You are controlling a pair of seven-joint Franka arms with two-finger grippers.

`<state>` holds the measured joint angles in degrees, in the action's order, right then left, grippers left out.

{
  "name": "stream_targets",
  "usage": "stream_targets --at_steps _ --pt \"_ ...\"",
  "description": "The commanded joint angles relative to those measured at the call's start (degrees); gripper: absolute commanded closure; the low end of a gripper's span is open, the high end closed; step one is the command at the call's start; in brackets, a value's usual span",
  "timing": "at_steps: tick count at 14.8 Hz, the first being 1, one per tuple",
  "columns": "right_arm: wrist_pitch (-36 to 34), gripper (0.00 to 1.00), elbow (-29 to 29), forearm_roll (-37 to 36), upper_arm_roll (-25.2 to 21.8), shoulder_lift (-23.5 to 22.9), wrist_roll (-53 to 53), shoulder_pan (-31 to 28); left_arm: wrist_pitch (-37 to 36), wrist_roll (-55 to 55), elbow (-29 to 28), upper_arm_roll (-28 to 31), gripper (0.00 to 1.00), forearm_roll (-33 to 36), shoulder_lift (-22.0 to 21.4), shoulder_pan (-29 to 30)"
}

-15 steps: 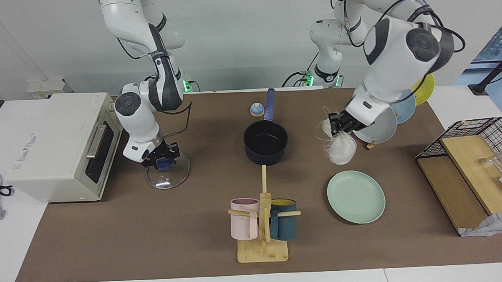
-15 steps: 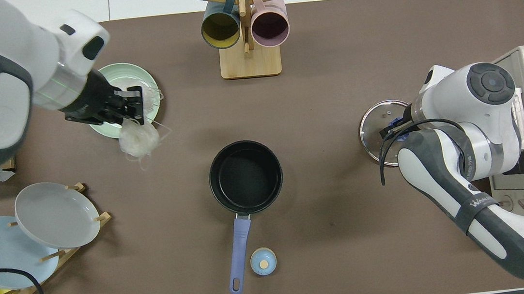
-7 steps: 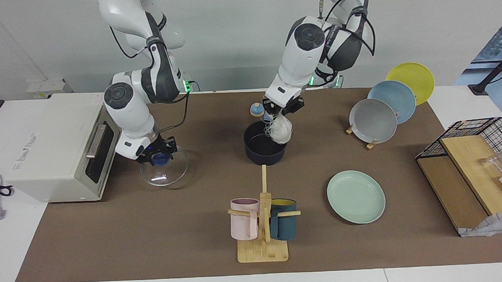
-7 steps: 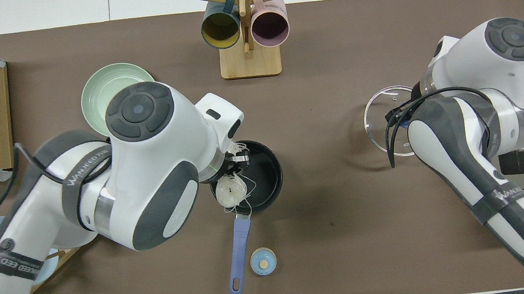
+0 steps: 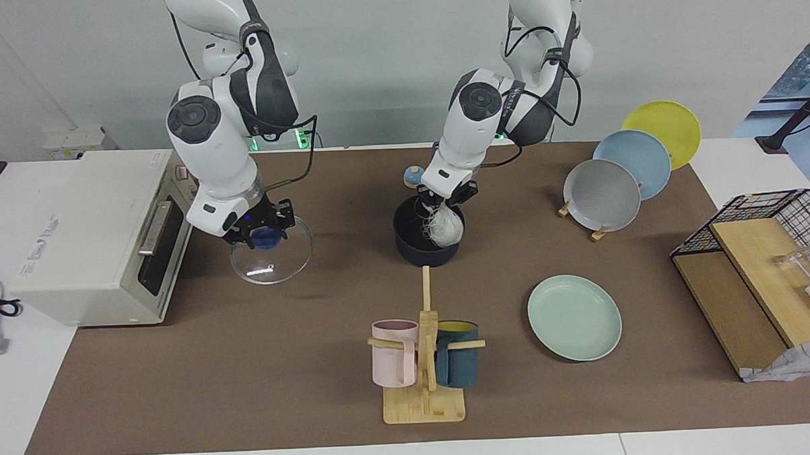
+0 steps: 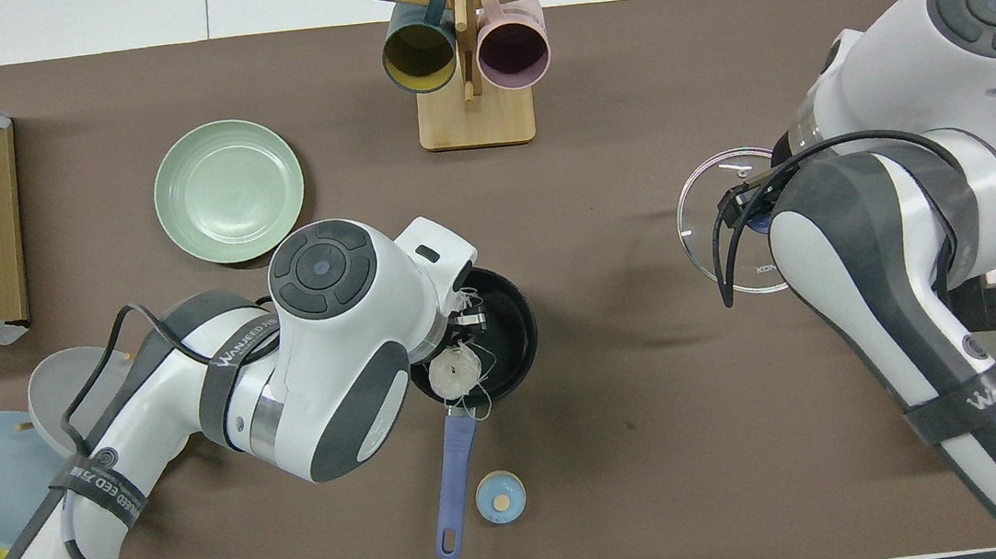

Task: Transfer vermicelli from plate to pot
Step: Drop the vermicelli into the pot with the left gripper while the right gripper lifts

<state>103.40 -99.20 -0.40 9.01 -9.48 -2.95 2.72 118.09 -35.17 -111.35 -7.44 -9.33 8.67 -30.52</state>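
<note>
"WANJEED" was readable on both arm sleeves. The left hand (image 5: 443, 206) was clenched on the fist-sized clump of translucent white vermicelli (image 5: 445, 229), which hung strands-down inside the dark navy saucepan (image 6: 511, 311); the pan's blue handle pointed to 6 o'clock overhead. The right hand (image 5: 262, 233) gripped the glass lid (image 5: 271, 256) by its knob. The round mint-green plate (image 5: 574, 317) sat bare.

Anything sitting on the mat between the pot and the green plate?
Nothing. In the facing view, bare brown mat separates the pot from the empty plate; the overhead view partly covers that stretch with the left arm.
</note>
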Motion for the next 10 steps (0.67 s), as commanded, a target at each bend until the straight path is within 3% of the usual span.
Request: stream_targets --at_steps 1,4,9,10 --pt "-2.59 1.0 2.25 1.1 0.92 -0.09 2.76 0.09 5.2 -0.51 -2.02 1.02 1.0 -1.04 1.25 -1.73" --pt "-3.2 1.0 2.25 1.19 1.27 0.25 3.47 0.35 9.0 -0.51 -3.78 1.11 1.0 -1.04 2.23 -2.87" --pt "-3.47 1.0 2.34 1.27 2.06 1.05 4.44 0.62 9.09 1.32 -4.4 1.2 1.0 -0.43 2.4 -2.88" --pt "-3.47 1.0 2.34 1.45 2.06 1.05 4.44 0.71 8.39 2.38 -3.97 1.28 0.24 -0.25 2.41 -2.79"
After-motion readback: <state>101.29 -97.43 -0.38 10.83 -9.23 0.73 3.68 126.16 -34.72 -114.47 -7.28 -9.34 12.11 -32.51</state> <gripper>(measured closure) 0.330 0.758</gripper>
